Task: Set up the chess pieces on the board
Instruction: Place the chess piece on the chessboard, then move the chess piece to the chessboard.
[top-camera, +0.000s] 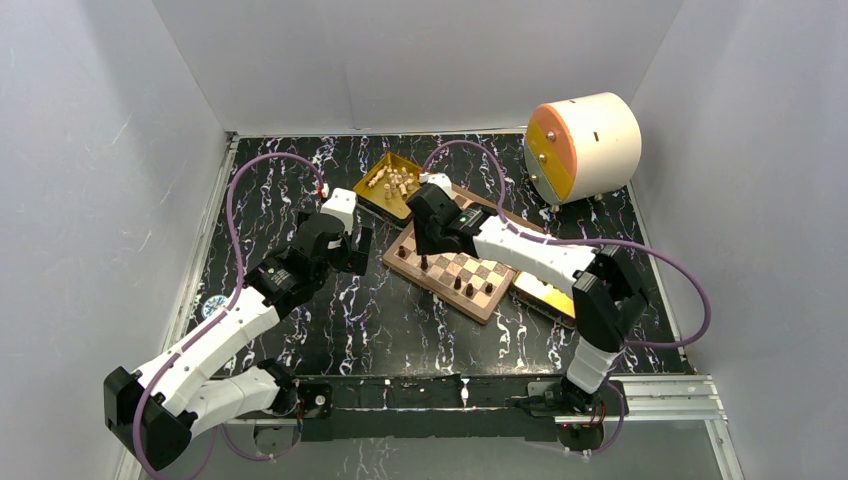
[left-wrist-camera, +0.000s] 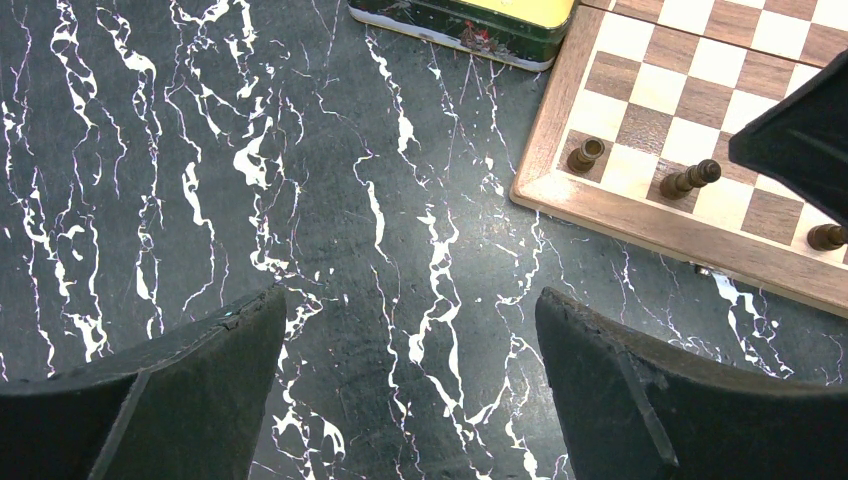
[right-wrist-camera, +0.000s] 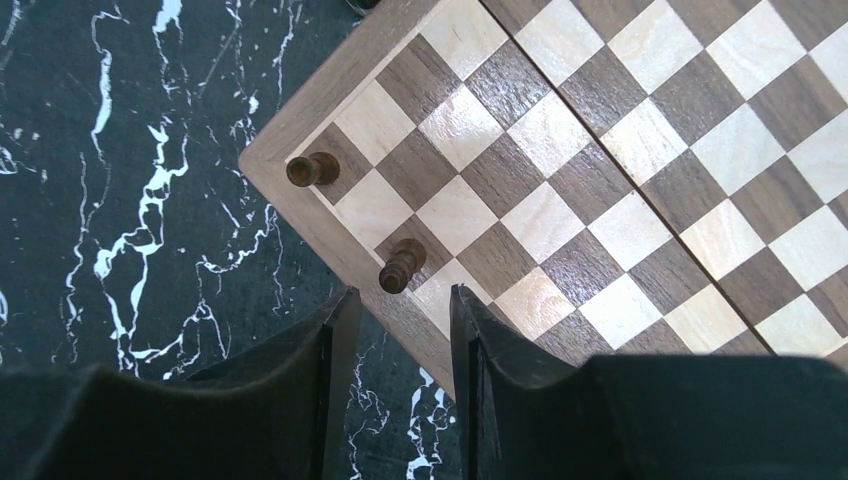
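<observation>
The board (top-camera: 478, 272) lies tilted at mid-table. Several dark chess pieces stand along its near edge, among them a corner piece (right-wrist-camera: 312, 170) and a second one (right-wrist-camera: 402, 265) two squares along. My right gripper (right-wrist-camera: 405, 292) hovers over that corner (top-camera: 420, 243). Its jaws stand apart with nothing between them, and the second piece sits just ahead of the fingertips (right-wrist-camera: 348, 300). Left of the board, my left gripper (left-wrist-camera: 410, 300) hangs wide open and empty above the marble table (top-camera: 352, 252). Its view shows three dark pieces (left-wrist-camera: 690, 179) on the board's edge (left-wrist-camera: 640, 215). Cream pieces (top-camera: 397, 183) lie in a gold tray.
The gold tray (top-camera: 378, 197) of cream pieces sits behind the board's far-left side. A second gold tray (top-camera: 545, 295) shows under the right arm. A large white and orange drum (top-camera: 583, 145) stands at the back right. White walls enclose the table.
</observation>
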